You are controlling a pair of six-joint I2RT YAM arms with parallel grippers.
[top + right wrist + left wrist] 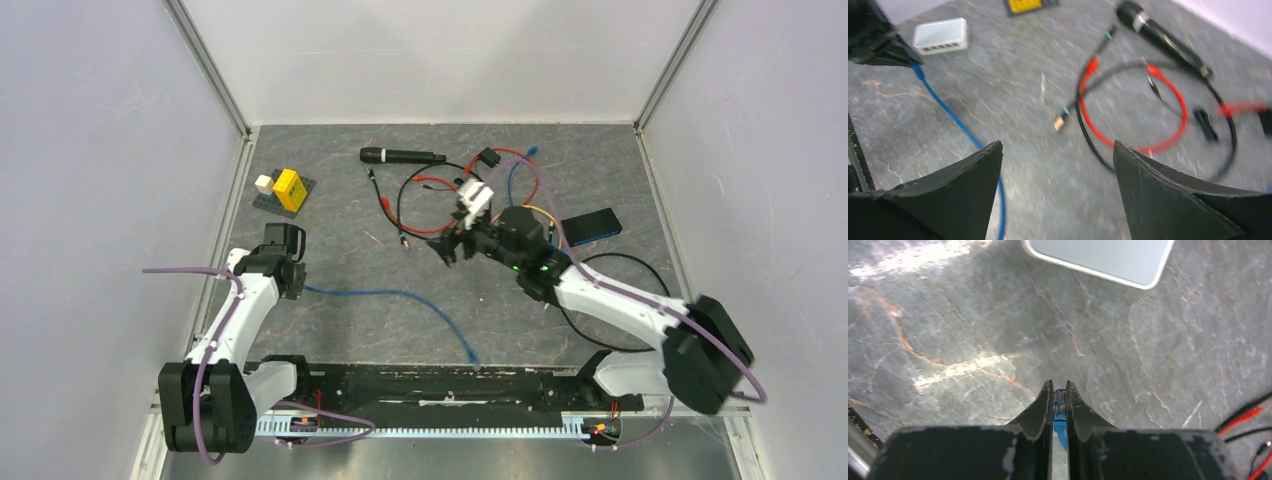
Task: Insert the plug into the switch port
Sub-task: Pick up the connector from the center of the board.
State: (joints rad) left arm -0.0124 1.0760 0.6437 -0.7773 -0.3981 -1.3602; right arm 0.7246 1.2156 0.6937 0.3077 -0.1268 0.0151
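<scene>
Plug (1060, 412), blue, on the end of its cable (400, 295), is clamped in my left gripper (1059, 386), near but not touching the pale switch box (1098, 260), while my right gripper (1058, 147) hangs wide apart over red and black wires (1128, 100).

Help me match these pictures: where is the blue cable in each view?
Top external: cable runs from the left gripper across the middle toward the near edge.
Left wrist: its plug, bottom centre, pinched in the left gripper.
Right wrist: left side, trailing down from the left gripper.
Shared landmark: left gripper at the cable's end.
</scene>
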